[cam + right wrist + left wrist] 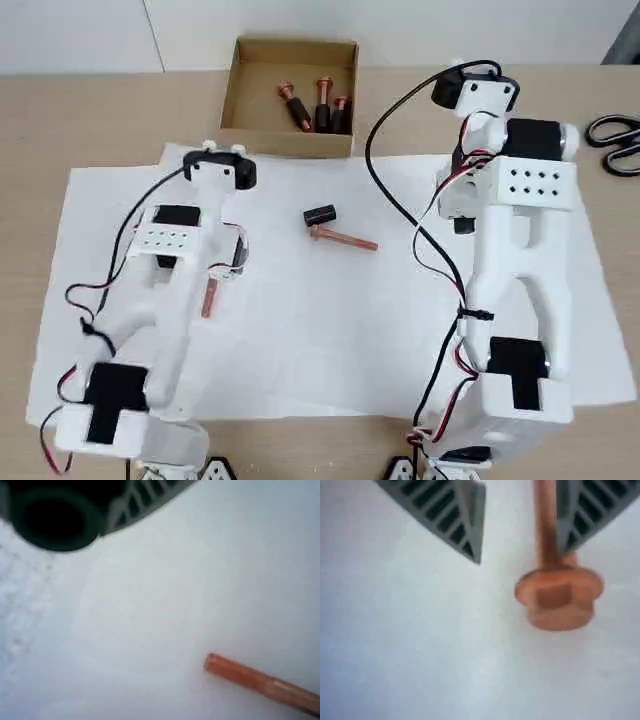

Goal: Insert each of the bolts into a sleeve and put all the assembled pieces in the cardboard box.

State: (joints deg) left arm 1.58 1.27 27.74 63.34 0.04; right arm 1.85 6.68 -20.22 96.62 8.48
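In the left wrist view my left gripper (522, 555) is open just above the white paper. A copper bolt (555, 597) lies between its fingers, the shaft against one finger (575, 530) and the hex head pointing out. From above, this bolt (210, 297) sticks out below the left gripper (224, 266). My right gripper (460, 212) hangs over the paper's right part, shut on a black sleeve (52, 520) seen end-on. A second bolt (345, 238) and a loose black sleeve (320, 215) lie mid-paper. The cardboard box (245, 95) holds three assembled pieces (318, 105).
White paper (330, 340) covers the wooden table between the arms. Scissors (615, 140) lie at the far right edge. The tip of the middle bolt (260, 680) shows in the right wrist view.
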